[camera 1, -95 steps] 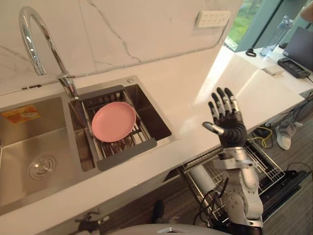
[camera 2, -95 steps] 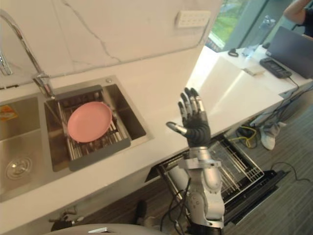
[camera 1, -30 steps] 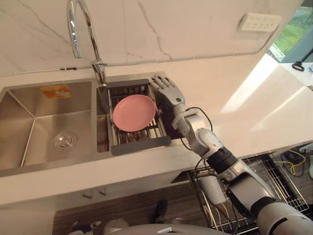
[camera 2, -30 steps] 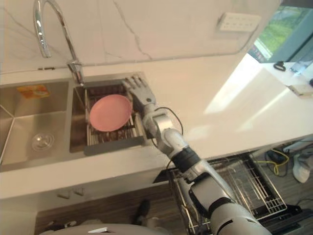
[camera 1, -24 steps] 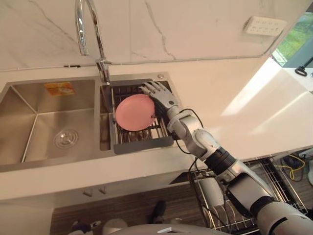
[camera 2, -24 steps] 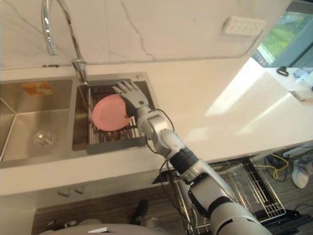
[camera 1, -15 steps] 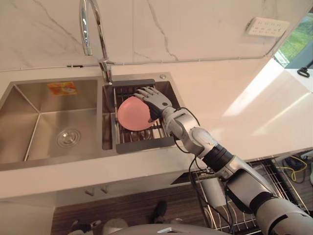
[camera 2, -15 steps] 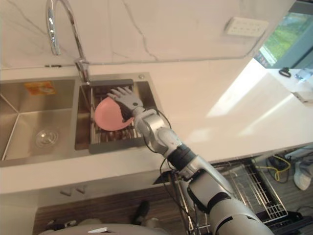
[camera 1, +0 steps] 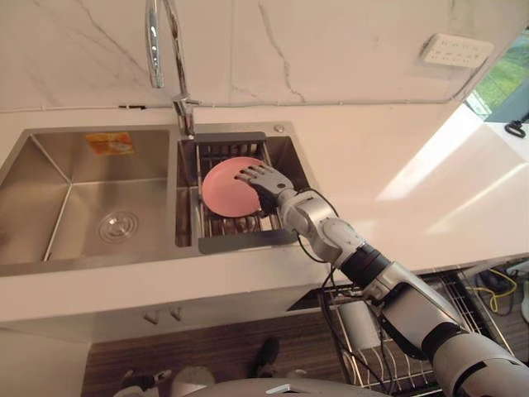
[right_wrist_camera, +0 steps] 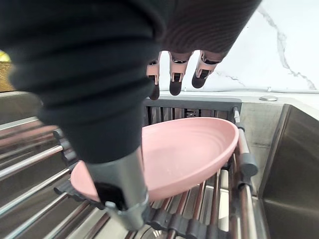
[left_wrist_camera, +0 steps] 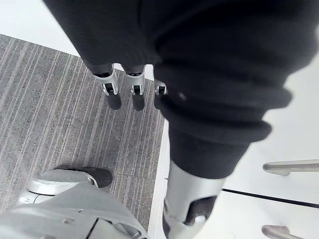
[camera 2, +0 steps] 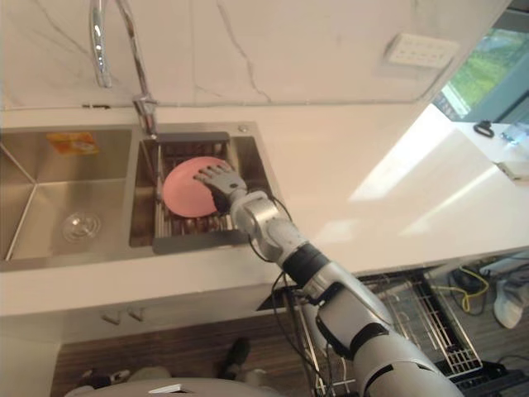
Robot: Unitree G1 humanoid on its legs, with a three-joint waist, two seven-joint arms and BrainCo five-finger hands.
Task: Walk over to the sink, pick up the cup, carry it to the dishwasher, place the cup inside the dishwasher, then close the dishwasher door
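Below the sink (camera 1: 74,207) and to its right, a pulled-out dishwasher rack (camera 2: 438,318) shows under the counter (camera 1: 397,182). The left robot hand (left_wrist_camera: 132,94) hangs low over the grey floor (left_wrist_camera: 50,99), fingers loose and holding nothing. A grey drying rack (camera 1: 248,241) sits across the sink's right bowl. A pink plate (camera 1: 221,188) lies on it, a little tilted. The right robot hand (camera 1: 263,180) reaches in from the sink's right side. It is spread open over the plate's right part, fingers straight above the plate and thumb low by its rim. It is not closed round the plate. Behind the sink stands the tap (camera 1: 161,50).
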